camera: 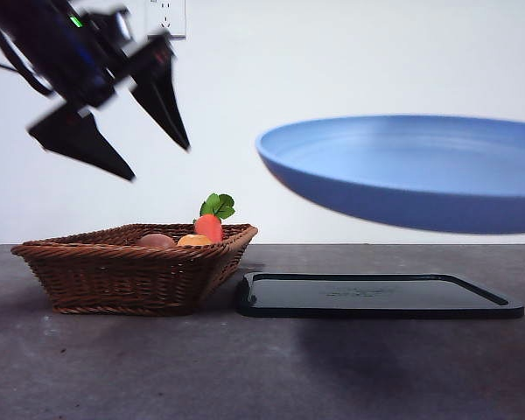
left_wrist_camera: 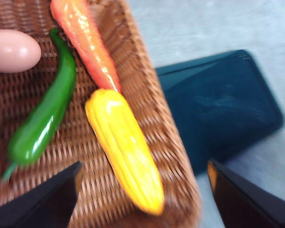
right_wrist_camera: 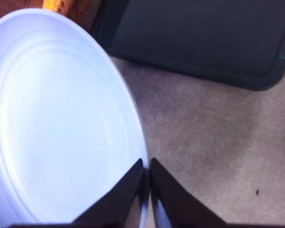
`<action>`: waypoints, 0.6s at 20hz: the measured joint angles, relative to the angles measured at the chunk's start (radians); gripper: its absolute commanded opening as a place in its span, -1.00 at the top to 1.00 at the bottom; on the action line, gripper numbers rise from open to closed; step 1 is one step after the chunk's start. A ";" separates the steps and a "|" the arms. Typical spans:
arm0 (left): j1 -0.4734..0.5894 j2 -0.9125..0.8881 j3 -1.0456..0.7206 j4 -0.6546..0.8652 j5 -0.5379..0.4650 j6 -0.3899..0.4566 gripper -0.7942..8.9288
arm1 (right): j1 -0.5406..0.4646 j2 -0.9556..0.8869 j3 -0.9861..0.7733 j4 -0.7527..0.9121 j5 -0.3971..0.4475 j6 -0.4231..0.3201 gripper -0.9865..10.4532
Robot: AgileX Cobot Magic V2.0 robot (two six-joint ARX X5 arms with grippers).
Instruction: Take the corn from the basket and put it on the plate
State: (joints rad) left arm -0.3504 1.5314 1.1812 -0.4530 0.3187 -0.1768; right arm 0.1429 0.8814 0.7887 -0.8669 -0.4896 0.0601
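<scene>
The corn [left_wrist_camera: 123, 147], a glossy yellow-orange cob, lies along the right wall of the brown wicker basket [camera: 131, 271], beside a carrot [left_wrist_camera: 88, 45]. My left gripper [camera: 157, 164] hangs open high above the basket, and in the left wrist view its jaws stand wide apart over the corn, not touching it. The light-blue plate [camera: 411, 171] floats tilted in the air over the table's right side. My right gripper [right_wrist_camera: 146, 180] is shut on the plate's rim [right_wrist_camera: 133, 118]; this gripper lies outside the front view.
A flat black tray [camera: 376, 295] lies on the grey table right of the basket, under the raised plate. The basket also holds a green pepper [left_wrist_camera: 42, 118] and a pinkish-tan round item [left_wrist_camera: 14, 50]. A white wall stands behind.
</scene>
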 measured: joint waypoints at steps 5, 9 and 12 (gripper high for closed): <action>-0.022 0.198 0.098 -0.006 -0.025 -0.012 -0.01 | -0.003 -0.070 0.003 -0.026 0.005 0.010 0.82; -0.035 0.270 0.108 0.018 -0.042 -0.024 -0.01 | -0.003 -0.076 0.003 -0.037 0.007 0.016 0.82; -0.038 0.305 0.108 0.027 -0.051 -0.033 -0.01 | -0.003 -0.076 0.003 -0.037 0.007 0.016 0.82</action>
State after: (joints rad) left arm -0.3885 1.8362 1.2892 -0.4259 0.2680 -0.2096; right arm 0.1402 0.8051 0.7921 -0.9039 -0.4824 0.0765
